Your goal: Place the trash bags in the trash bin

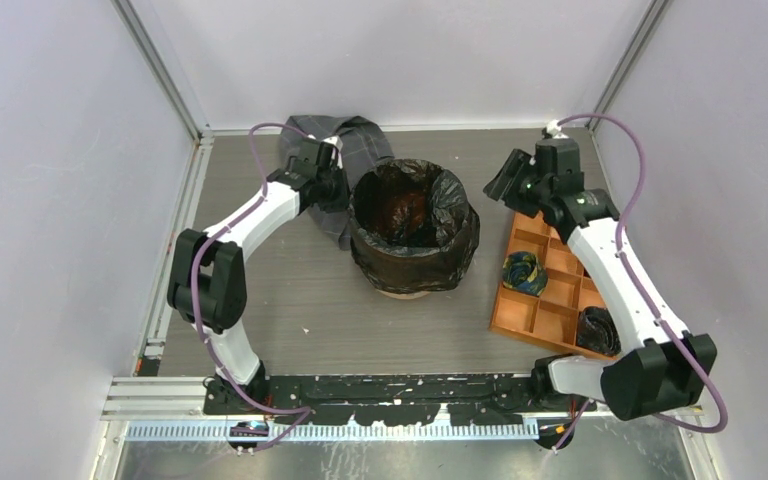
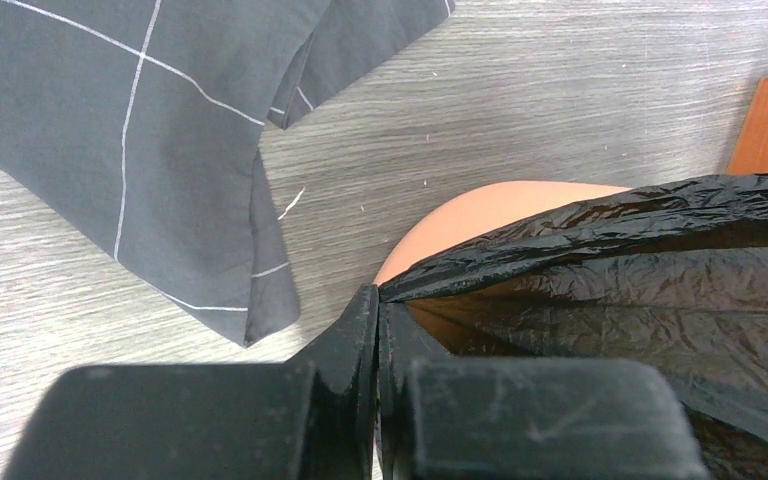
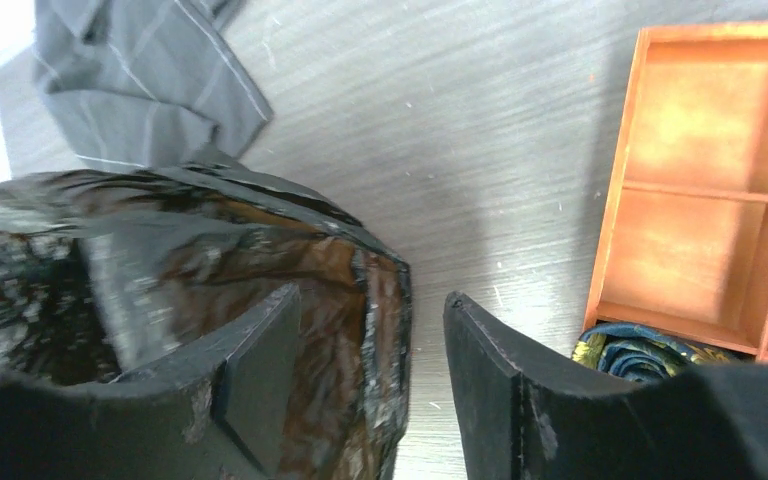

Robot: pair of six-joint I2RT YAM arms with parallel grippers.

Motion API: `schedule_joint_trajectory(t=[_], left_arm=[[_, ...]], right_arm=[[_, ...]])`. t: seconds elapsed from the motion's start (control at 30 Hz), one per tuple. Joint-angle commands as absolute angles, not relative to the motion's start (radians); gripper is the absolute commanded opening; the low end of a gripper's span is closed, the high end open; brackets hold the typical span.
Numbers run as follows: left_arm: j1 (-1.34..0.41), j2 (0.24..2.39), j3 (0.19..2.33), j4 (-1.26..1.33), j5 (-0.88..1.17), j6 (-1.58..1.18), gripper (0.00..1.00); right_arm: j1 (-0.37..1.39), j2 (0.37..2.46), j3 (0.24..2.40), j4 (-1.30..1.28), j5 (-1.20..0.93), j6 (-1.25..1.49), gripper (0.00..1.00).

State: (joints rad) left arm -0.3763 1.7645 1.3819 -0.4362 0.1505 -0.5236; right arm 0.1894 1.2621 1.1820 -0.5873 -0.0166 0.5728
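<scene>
Black trash bag (image 1: 415,215) film lines the trash bin (image 2: 480,205), overhanging its rim: insertion looks nearly complete. Your left gripper (image 2: 378,305) pinches the bag's edge at the rim; your right gripper (image 3: 372,300) hangs spread alongside. Remaining: adjust the bag with your right gripper, then release and withdraw.

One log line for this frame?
trash bag: lining trash bin, draped over rim | left gripper: shut on trash bag edge | right gripper: open, beside bin
</scene>
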Motion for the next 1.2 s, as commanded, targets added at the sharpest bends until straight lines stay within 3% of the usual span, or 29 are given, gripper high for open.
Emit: schedule_joint_trajectory(t=[0.0,0.2,0.57,0.83,1.17], left_arm=[[-0.37,1.724,1.369,-0.38,0.157,-0.531,0.0],[-0.37,1.721,1.361,-0.368,0.164,-0.539,0.0],[-0.37,1.713,1.338,-0.351,0.167,-0.548,0.0],[-0.368,1.711,1.325,-0.341,0.164,-0.55,0.0],[-0.364,1.704,1.319,-0.339,0.164,-0.547,0.0]], right_arm=[[0.216,1.205,1.321,-0.694,-0.016,0.537,0.59],[0.448,1.272,1.534,-0.8,0.095,0.475,0.53],[0.704,1.611,1.84,-0.916,0.172,0.407,0.28],[0.754,1.741,1.856,-0.952,0.178,0.386,0.21],[0.752,1.764,1.709,-0.949,0.223,0.351,0.14]])
